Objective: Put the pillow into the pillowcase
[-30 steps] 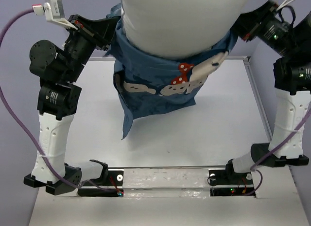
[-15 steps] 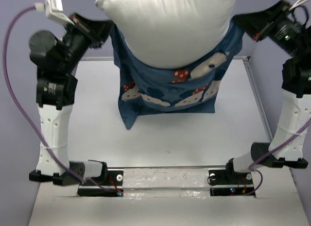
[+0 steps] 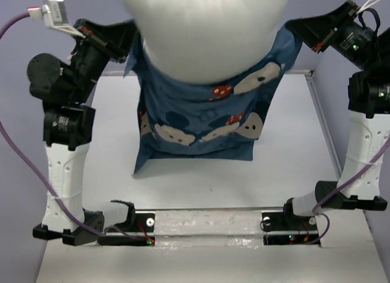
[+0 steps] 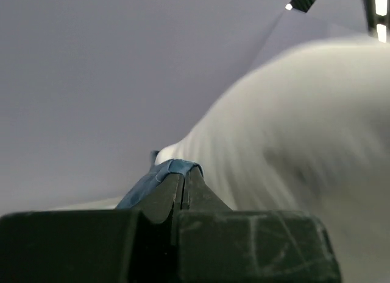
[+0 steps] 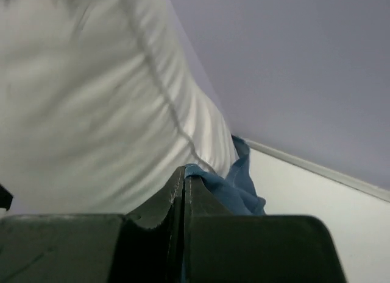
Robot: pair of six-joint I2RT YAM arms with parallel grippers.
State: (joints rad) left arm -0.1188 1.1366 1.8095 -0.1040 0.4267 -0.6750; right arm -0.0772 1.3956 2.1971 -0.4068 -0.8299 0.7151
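Left claw: my left gripper has its jaws pressed together on a thin fold of blue hem, with no gap between the tips
Right claw: my right gripper is pinched the same way on the opposite side of the hem
Pillowcase: the pillowcase hangs between the two raised arms with its mouth up and its lower part slack above the table
Pillow: the pillow sits with only its lower part inside the mouth, and most of it bulges above the opening
Risk one: I judge the hem could slip out of either pinch, since each claw holds very little cloth and carries the pillow's weight
Risk two: the pillow looks top-heavy and blurred, so a hard shake or uneven arm height might tip it out over the rim
Top view only: it shows how far in the pillow sits and the empty fabric below
Wrist views only: they show each pinch on the hem, which the arms hide from above
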